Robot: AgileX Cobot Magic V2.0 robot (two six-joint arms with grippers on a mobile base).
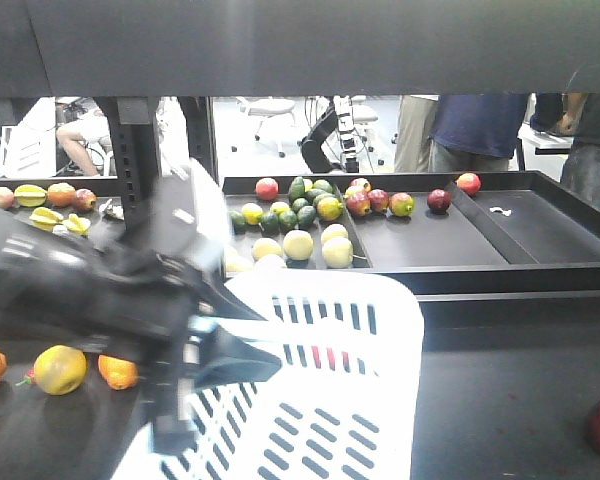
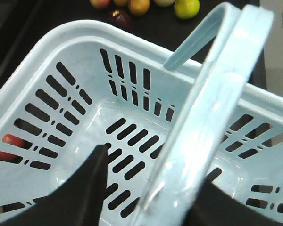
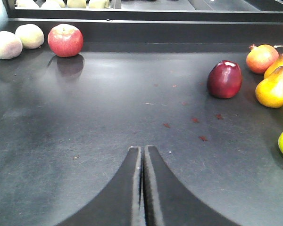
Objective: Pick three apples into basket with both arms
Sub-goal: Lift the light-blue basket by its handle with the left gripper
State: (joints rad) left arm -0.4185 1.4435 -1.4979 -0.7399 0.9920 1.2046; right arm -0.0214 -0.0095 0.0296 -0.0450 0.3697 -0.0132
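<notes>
Trouble loomed: the right gripper (image 3: 142, 188), pressed together, could knock the dark apple (image 3: 224, 79) near the right edge of the table (image 3: 85, 141) rolling, while the left gripper (image 2: 155, 181), spread, straddled the handle (image 2: 217, 94) of the basket (image 2: 61, 37).

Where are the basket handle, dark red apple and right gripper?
basket handle (image 2: 214, 108): left wrist view, middle of bar
dark red apple (image 3: 224, 79): right wrist view, its centre
right gripper (image 3: 142, 149): right wrist view, between shut fingertips
</notes>
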